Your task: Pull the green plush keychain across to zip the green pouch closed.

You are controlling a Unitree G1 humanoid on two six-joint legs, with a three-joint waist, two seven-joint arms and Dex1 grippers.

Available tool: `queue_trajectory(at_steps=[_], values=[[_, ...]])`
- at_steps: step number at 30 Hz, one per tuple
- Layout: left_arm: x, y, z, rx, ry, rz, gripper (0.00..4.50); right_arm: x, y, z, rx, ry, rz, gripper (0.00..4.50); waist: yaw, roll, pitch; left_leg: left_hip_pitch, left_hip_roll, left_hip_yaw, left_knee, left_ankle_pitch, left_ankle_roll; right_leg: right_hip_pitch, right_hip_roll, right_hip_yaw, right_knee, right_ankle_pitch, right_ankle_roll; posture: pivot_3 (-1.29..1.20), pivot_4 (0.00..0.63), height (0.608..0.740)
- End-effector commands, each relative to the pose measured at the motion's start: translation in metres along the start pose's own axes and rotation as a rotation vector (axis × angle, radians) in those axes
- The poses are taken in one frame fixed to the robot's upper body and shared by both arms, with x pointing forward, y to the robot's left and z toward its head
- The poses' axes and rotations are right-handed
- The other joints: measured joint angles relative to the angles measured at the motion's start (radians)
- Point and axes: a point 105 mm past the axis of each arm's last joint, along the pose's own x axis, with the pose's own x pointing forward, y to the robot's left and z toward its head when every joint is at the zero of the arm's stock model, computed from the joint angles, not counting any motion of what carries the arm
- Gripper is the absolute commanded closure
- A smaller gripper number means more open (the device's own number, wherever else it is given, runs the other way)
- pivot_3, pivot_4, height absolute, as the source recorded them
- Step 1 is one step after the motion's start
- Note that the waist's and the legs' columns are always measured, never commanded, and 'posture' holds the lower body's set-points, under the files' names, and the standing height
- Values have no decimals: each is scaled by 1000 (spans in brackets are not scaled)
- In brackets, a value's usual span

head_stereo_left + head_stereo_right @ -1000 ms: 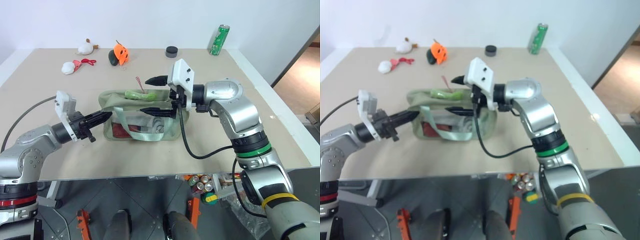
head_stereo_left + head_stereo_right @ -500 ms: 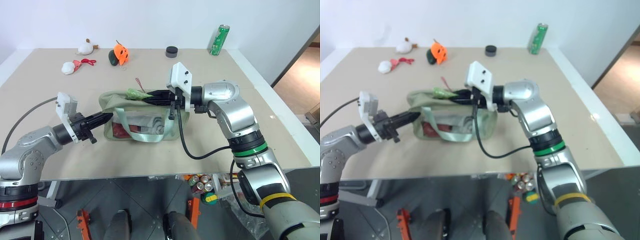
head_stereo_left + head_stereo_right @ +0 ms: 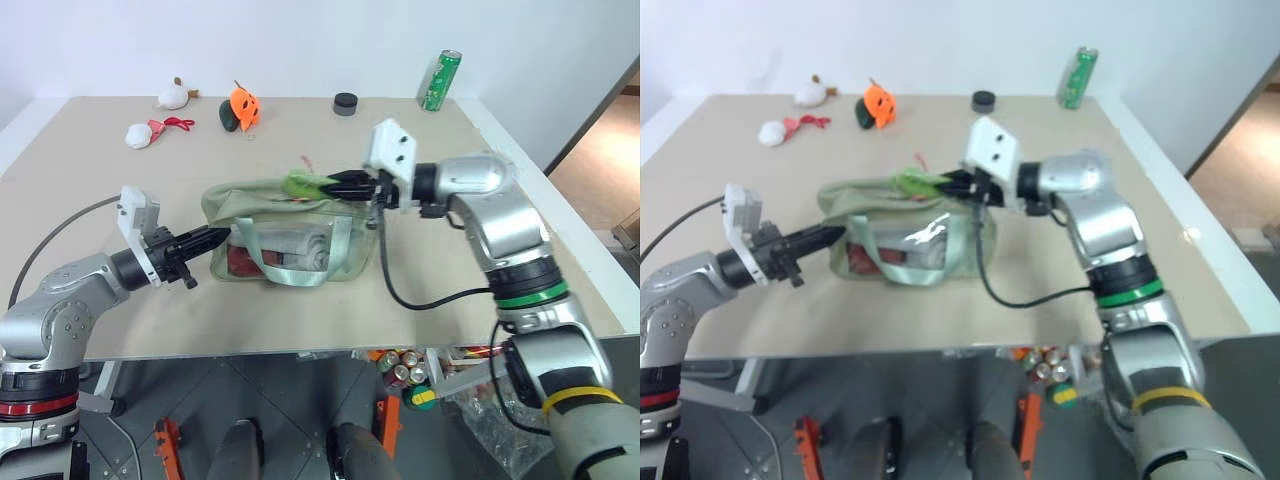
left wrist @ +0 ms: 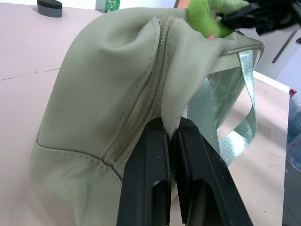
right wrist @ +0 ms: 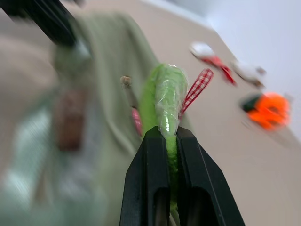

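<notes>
The green pouch (image 3: 290, 245) lies on its side mid-table, clear window and pale straps facing me. My left gripper (image 3: 222, 235) is shut on a fold of fabric at the pouch's left end, right beside the zipper (image 4: 141, 108). At the pouch's top edge the green plush keychain (image 3: 300, 183) sticks out leftward from my right gripper (image 3: 330, 182), which is shut on it. In the right wrist view the fuzzy lime plush (image 5: 167, 94) rises from between the closed fingers (image 5: 153, 155), with a red checked ribbon beside it.
At the far edge of the table stand a green can (image 3: 439, 80) and a black disc (image 3: 346, 101). An orange plush joined to a dark one (image 3: 241, 104) and two white plushes (image 3: 137, 134) (image 3: 172, 96) lie at the far left.
My right gripper went from open around the pouch top to shut on the green plush keychain, then drew it rightward along the top. The left gripper kept its hold.
</notes>
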Motion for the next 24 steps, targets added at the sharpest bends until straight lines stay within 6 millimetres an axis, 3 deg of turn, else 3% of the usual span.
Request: queue_trajectory(at_steps=[1, 5, 8, 11, 15, 18, 24], values=[[5, -4, -12, -24, 41, -28, 4500, -46, -32, -6, -105, 110, -143, 4467, 1, 0, 0, 0, -1, 0, 0, 0, 0, 0, -1, 0, 0, 0, 0, 0, 150, 740], [7, -4, -12, -26, 42, -34, 4500, -74, -37, -22, -164, 243, -162, 4467, -1, 0, 0, 0, -2, 2, -1, -1, 1, 0, -3, 1, -1, -1, 2, 0, 150, 740], [8, -4, -14, -29, 44, -39, 4500, -107, -31, -54, -233, 463, -133, 4467, 4, 0, 0, 0, -3, 1, -1, -1, 1, 1, -3, 0, -1, -2, 3, 0, 150, 740], [8, -4, -15, -31, 45, -43, 4500, -118, -17, -77, -265, 570, -84, 4467, 5, 0, 0, 0, -5, 3, 0, -2, 3, 2, -5, 2, -2, -3, 5, 0, 150, 740], [9, -2, -16, -33, 48, -45, 4500, -93, 30, -117, -282, 616, 31, 4467, 8, 0, -1, 1, -5, 4, 1, -2, 3, 3, -6, 2, -2, -2, 6, 0, 150, 740], [10, -3, -16, -42, 41, -49, 4500, -57, 67, -131, -218, 534, 46, 4467, 8, -1, -2, 3, -5, 4, 2, -2, 3, 5, -6, 2, -2, -2, 6, 0, 150, 740], [9, -2, -15, -40, 39, -45, 4500, -19, 81, -133, -187, 456, 4, 4467, 7, -1, -3, 5, -4, 3, 4, -1, 5, 8, -5, 1, -2, 0, 7, 0, 150, 740]])
